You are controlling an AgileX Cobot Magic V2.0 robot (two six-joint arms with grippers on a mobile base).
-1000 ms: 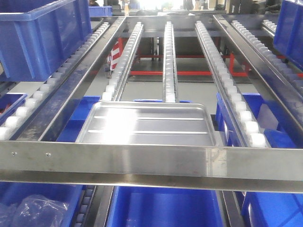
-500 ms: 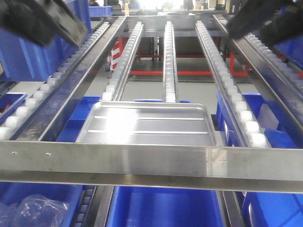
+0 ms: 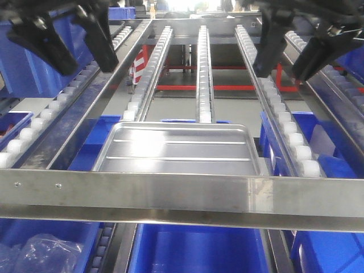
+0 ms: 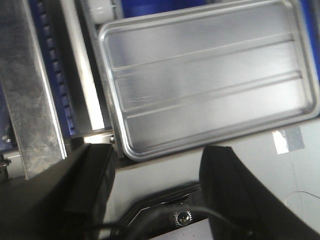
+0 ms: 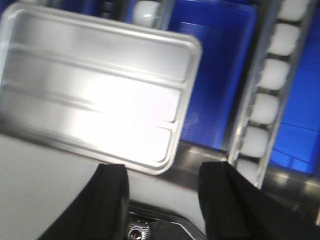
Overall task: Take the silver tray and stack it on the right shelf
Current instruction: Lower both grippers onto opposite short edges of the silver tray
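A shiny rectangular silver metal tray with two raised ribs lies on the sloping steel roller shelf, just behind its broad brushed-steel front bar. Above it, the black left gripper and right gripper hover with their jaws spread. Blue plastic bins sit underneath.

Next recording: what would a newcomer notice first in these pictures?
The shiny silver tray, glaring with reflected light, lies at the low front of the roller shelf, just behind its broad steel bar. Above it, the dark left end effector and right end effector hang open at the front view's upper corners. Blue bins fill the space below.
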